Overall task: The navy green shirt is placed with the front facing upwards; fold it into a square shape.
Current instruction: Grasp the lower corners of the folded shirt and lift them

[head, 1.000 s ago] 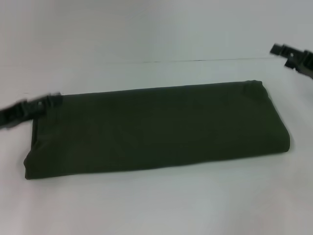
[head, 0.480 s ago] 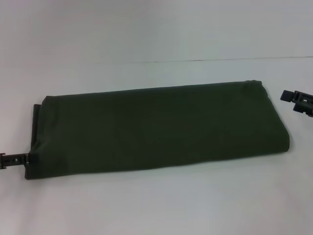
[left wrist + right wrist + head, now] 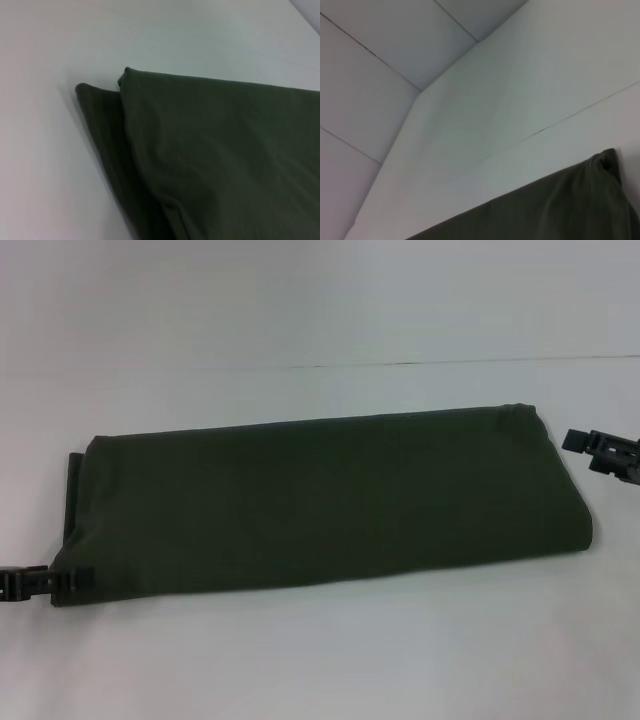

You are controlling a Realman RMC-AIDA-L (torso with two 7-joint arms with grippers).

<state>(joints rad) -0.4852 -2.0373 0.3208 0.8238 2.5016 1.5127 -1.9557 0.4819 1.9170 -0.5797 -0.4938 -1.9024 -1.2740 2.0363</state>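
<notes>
At shirt (image 3: 320,502) near-left corner: left claw (image 3: 60,580); right claw (image 3: 600,448) off the right end.

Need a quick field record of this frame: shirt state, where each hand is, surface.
shirt: navy green shirt folded into a long flat band, plain side up, no lettering or collar showing
shirt left end: a lower layer sticks out past the top layer
left hand: low at the shirt's near-left corner, at or on the edge; grip cannot be told
right hand: off the shirt's right end, apart from the cloth
surface: white table
fold status: not yet square
</notes>
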